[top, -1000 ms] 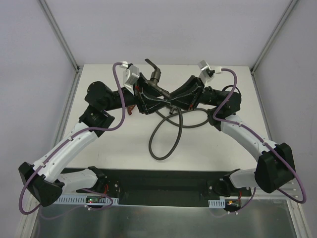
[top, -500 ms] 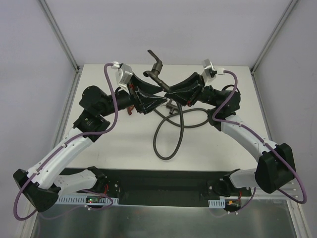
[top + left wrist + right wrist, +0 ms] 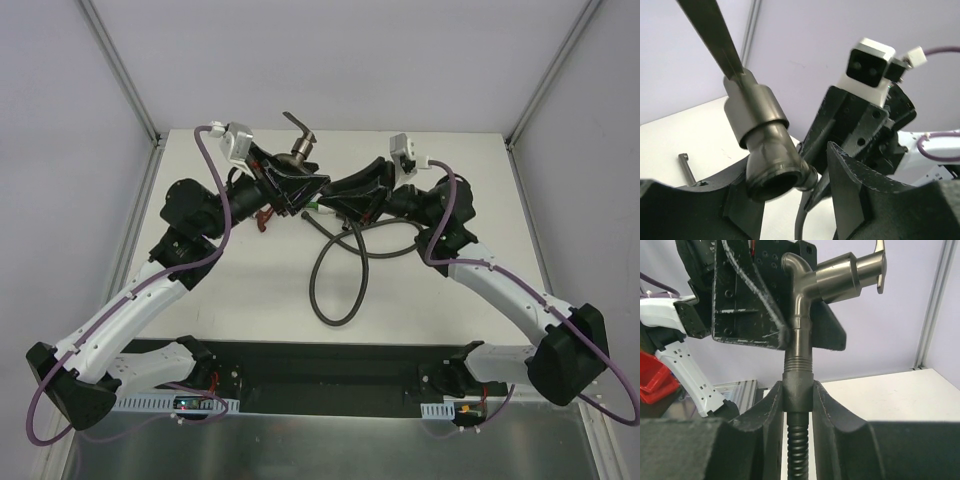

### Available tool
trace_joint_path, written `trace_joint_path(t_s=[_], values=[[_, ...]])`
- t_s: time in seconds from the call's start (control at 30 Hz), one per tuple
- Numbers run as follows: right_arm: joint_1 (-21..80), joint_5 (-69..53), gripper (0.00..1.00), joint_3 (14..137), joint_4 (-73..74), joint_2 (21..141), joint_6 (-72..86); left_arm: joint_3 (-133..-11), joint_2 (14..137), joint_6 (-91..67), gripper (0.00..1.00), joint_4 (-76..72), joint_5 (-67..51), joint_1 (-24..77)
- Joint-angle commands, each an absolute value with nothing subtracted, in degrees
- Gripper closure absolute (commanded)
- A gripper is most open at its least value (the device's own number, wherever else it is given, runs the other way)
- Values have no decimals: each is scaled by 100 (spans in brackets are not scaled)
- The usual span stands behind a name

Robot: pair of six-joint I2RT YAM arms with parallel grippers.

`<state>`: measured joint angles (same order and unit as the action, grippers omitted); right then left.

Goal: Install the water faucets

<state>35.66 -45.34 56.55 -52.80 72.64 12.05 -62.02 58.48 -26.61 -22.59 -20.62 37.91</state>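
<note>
Scene: white bench (image 3: 260, 290) seen from above, with two arms reaching up from the bottom corners of the frame and meeting at upper centre.

Left arm (image 3: 140, 300): climbs from the lower left corner, bends at an elbow at middle left, then its forearm runs right toward upper centre.

Left hand (image 3: 312, 186): raised off the bench and pointing right. Its two black fingers stand on either side of the bend of the metal faucet (image 3: 835, 277), still partly open and closing on it.

Metal faucet: held in the air at upper centre of the top view, clear of the bench. It is dull grey-brown. Its threaded stem points straight down in the right wrist view, and its flat lever slants away to the upper left in the left wrist view.

Right arm (image 3: 500, 285): climbs from the lower right corner, folds at middle right, then its wrist points left toward the other hand.

Right hand (image 3: 799, 389): just below the left hand, fingers pointing left, about level, and clenched on the end fitting of the hose (image 3: 799, 455), directly under the faucet's thread.

Hose: dark and ribbed. It hangs from that fitting and lies in a long loop on the bench at the centre of the top view.
</note>
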Motion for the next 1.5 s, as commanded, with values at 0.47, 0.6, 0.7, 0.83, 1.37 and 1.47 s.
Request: trace_joint_path(t_s=[0.47, 0.6, 0.7, 0.83, 1.37, 1.47], values=[[3947, -3761, 98, 5722, -4770, 6732, 313, -5836, 5634, -2980, 100, -3278, -2021, 3832], [3544, -4384, 98, 5686, -6132, 7004, 1684, -5774, 5564, -2883, 100, -3480, -2407, 3823], [3253, -4814, 98, 5870, -7642, 7450, 3239, -5871, 5572, -2848, 100, -3489, -2943, 3780], [3085, -5115, 98, 6407, -8780, 8015, 4798, -6099, 5642, -2830, 100, -3253, -3558, 3674], [3076, -5344, 98, 6618, -8780, 8051, 5124, -6574, 6082, -2750, 100, -3365, -5607, 3296], [3076, -5361, 87, 6618, -8780, 8077, 5115, -6452, 6056, -2681, 100, -3437, -5293, 3270]])
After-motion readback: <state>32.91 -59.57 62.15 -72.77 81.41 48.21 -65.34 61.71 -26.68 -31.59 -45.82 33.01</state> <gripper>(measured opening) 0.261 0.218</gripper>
